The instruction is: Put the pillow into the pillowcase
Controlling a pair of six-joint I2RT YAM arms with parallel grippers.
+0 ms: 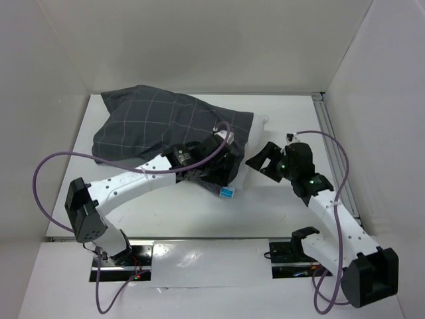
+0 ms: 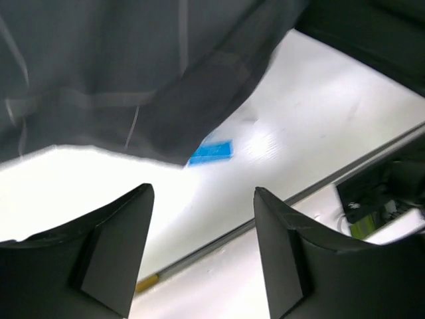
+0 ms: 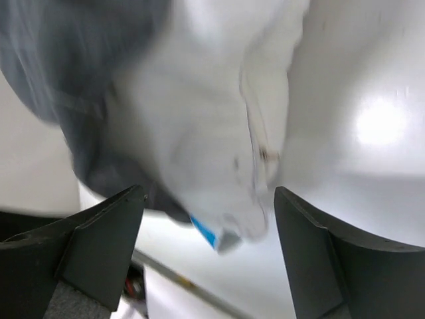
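Note:
The dark grey grid-lined pillowcase (image 1: 159, 123) lies bulging at the back left of the table, with the white pillow (image 1: 257, 122) mostly inside it. Only the pillow's right end and its white-blue tag (image 1: 227, 193) stick out. My left gripper (image 1: 222, 167) is at the case's right opening, open and empty; its wrist view shows the case cloth (image 2: 133, 66) above the jaws and the tag (image 2: 211, 151) on the table. My right gripper (image 1: 262, 159) is open just right of the pillow end. Its blurred wrist view shows the pillow (image 3: 212, 113), the case (image 3: 73, 66) and the tag (image 3: 214, 234) ahead of the jaws.
White walls close in the table at the back and on both sides. A metal rail (image 1: 332, 143) runs along the right edge and another along the front edge (image 1: 199, 238). Purple cables (image 1: 46, 166) loop off both arms.

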